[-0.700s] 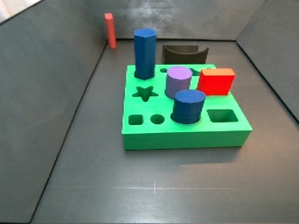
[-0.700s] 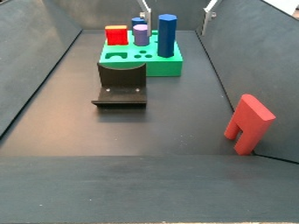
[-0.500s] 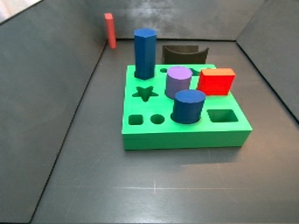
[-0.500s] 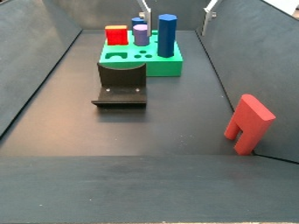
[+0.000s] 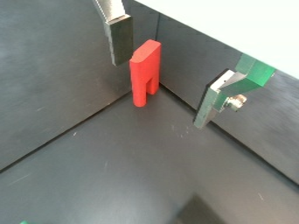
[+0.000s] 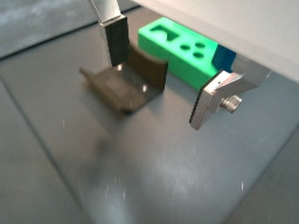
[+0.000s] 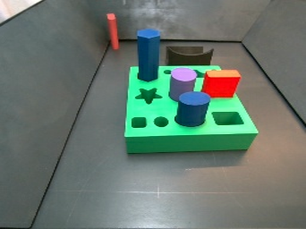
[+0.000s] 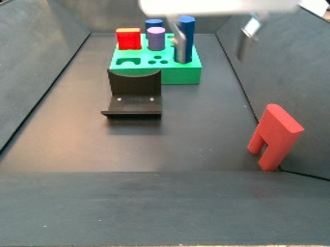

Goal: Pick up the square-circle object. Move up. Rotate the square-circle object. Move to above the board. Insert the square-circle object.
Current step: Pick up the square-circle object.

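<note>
The square-circle object is a salmon-red slab with a notched end. It stands upright against the wall in both side views and in a wrist view. The gripper is open and empty. The slab stands beyond its fingers, apart from both and nearer to one of them. The gripper also shows blurred along the upper edge of a side view. The green board lies on the floor with its star, square and round holes.
On the board stand a tall blue hexagonal prism, a lilac cylinder, a short blue cylinder and a bright red cube. The dark fixture stands beside the board. Grey walls enclose the floor.
The gripper has moved into a side view's upper edge, blurred by motion, where only its fingertips showed before. The slab, the board and its pieces have not moved.
</note>
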